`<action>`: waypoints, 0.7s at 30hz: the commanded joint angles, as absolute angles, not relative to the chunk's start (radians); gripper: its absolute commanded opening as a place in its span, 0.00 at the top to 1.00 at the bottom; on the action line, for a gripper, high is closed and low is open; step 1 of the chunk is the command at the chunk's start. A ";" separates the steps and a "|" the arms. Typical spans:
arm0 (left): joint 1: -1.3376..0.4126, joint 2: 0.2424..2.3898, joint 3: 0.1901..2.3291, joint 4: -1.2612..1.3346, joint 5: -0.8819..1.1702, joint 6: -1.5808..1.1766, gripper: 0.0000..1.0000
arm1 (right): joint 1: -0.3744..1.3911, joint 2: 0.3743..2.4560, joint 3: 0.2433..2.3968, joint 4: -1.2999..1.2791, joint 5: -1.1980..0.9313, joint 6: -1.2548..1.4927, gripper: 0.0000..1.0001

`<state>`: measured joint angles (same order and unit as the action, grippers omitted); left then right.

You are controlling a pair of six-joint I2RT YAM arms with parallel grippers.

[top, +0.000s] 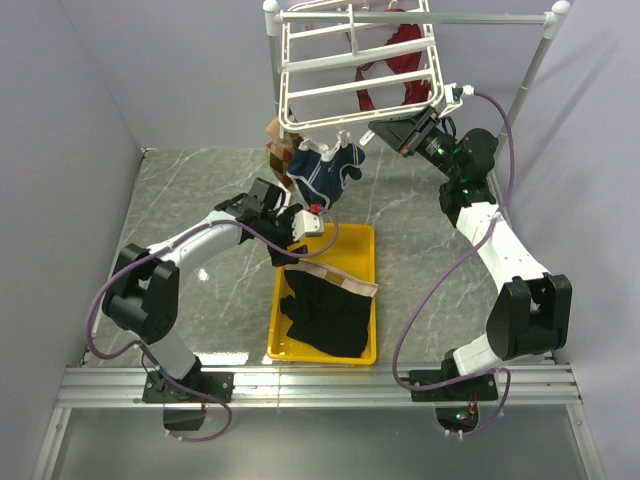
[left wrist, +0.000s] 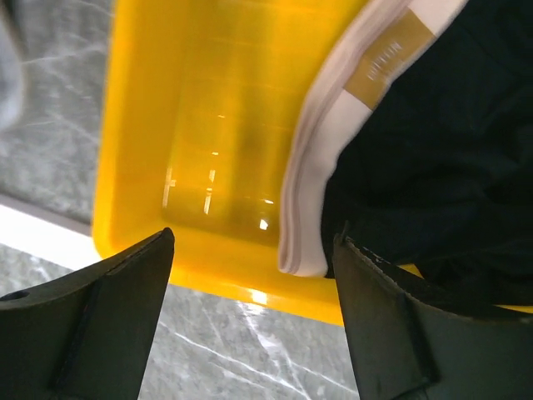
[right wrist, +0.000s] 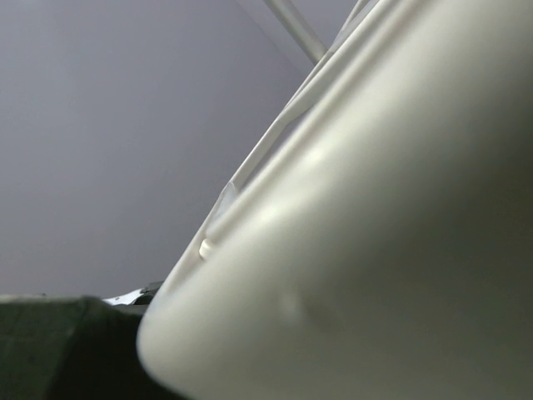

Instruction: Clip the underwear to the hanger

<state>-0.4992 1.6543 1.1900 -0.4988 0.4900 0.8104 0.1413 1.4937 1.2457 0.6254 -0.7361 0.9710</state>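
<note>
Underwear (top: 325,312) lies in the lower-centre tray (top: 357,240); your left gripper (left wrist: 254,240) gapes over its waistband (left wrist: 312,179) to pinch. Upper right, your right gripper (top: 415,128) sits at the hanger (top: 350,60), closure unclear.

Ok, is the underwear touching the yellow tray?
Touching. The left wrist view shows the underwear lying inside the yellow tray, with its waistband end resting on the tray right at the rim.
</note>
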 commanded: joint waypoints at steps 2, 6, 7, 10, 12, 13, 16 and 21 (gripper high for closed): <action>-0.522 1.693 1.227 -0.592 0.515 0.894 0.17 | 0.141 1.509 1.299 0.637 -0.752 0.960 1.00; -0.532 1.747 1.270 -0.601 0.485 0.884 0.19 | 0.141 1.509 1.299 0.634 -0.752 0.959 1.00; -0.534 1.767 1.279 -0.603 0.479 0.884 0.19 | 0.141 1.511 1.299 0.635 -0.752 0.957 1.00; -0.545 1.808 1.321 -0.623 0.457 0.893 0.21 | 0.141 1.516 1.299 0.638 -0.752 0.962 1.00; -0.551 1.830 1.354 -0.632 0.446 0.894 0.21 | 0.143 1.519 1.301 0.640 -0.750 0.965 1.00; -0.552 1.848 1.365 -0.649 0.439 0.897 0.23 | 0.141 1.520 1.302 0.641 -0.749 0.965 1.00; -0.558 1.881 1.407 -0.724 0.442 0.928 0.26 | 0.141 1.522 1.307 0.634 -0.749 0.962 1.00; -0.561 1.898 1.433 -0.824 0.460 0.985 0.28 | 0.143 1.523 1.313 0.629 -0.749 0.954 1.00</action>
